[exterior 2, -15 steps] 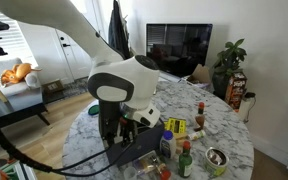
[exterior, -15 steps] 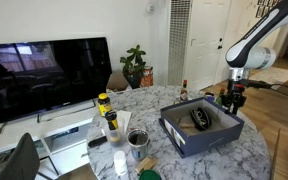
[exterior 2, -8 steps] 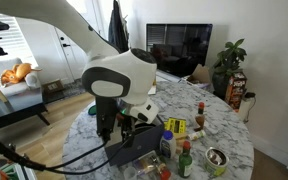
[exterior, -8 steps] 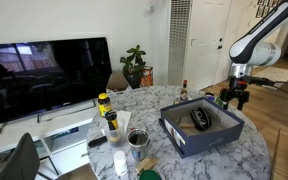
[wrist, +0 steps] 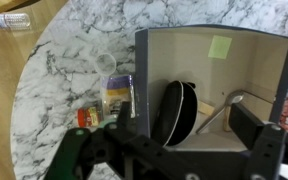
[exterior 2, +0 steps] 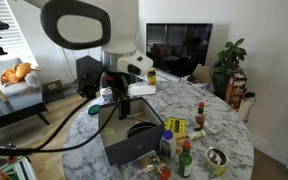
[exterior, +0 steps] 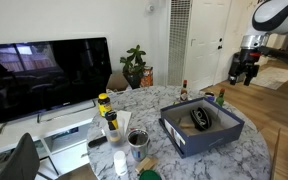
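Observation:
My gripper (exterior: pixel 246 68) hangs open and empty, high above the far edge of the round marble table (exterior: pixel 154 105); it also shows in an exterior view as gripper (exterior 2: pixel 114 88). In the wrist view the gripper (wrist: pixel 189 132) looks straight down into an open dark box (wrist: pixel 214 45). Inside lie a black oval case (wrist: pixel 174 110) and a metal spoon (wrist: pixel 222 108). The box (exterior: pixel 199 132) stands on the table below me, case (exterior: pixel 199 120) visible in it. Small bottles (wrist: pixel 119 92) stand just outside the box's wall.
A hot-sauce bottle (exterior: pixel 183 90) and a green bottle (exterior: pixel 221 98) stand at the table's far edge. Mustard bottles (exterior: pixel 104 103), a can (exterior: pixel 137 140) and sauce bottles (exterior 2: pixel 184 150) crowd the near side. A television (exterior: pixel 44 75) and plant (exterior: pixel 134 65) stand behind.
The gripper has opened and the arm has risen well up from beside the box at the table's edge.

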Tool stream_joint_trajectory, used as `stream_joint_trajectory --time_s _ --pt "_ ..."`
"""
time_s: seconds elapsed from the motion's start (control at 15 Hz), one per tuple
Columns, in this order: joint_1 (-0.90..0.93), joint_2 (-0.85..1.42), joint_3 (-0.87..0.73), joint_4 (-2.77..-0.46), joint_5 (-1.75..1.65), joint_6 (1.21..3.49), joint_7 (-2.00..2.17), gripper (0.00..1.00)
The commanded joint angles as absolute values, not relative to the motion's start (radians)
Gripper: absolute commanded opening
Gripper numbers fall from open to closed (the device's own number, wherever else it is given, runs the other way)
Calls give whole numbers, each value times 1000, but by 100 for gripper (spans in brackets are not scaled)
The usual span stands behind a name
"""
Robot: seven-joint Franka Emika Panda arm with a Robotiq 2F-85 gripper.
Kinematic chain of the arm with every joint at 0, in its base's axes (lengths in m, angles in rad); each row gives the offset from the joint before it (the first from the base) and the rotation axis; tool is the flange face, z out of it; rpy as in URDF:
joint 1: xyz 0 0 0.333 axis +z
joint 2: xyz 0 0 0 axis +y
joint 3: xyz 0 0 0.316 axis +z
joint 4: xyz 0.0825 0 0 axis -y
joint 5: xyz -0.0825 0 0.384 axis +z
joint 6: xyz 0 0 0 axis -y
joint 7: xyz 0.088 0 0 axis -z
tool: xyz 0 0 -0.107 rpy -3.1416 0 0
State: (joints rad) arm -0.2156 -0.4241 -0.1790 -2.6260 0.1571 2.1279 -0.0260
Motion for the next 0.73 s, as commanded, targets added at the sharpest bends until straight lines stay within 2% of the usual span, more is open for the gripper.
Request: stream_joint_trajectory --time_s 0.0,0.2,0.27,0.67 --pt "-224 -664 -148 -2645 119 1996 47 100" --pt "-217 -756 -137 -2609 134 1891 67 100" --pt "-209 -687 -151 -2601 140 1942 41 100" --pt "-208 -693 -151 -2597 140 1934 43 100"
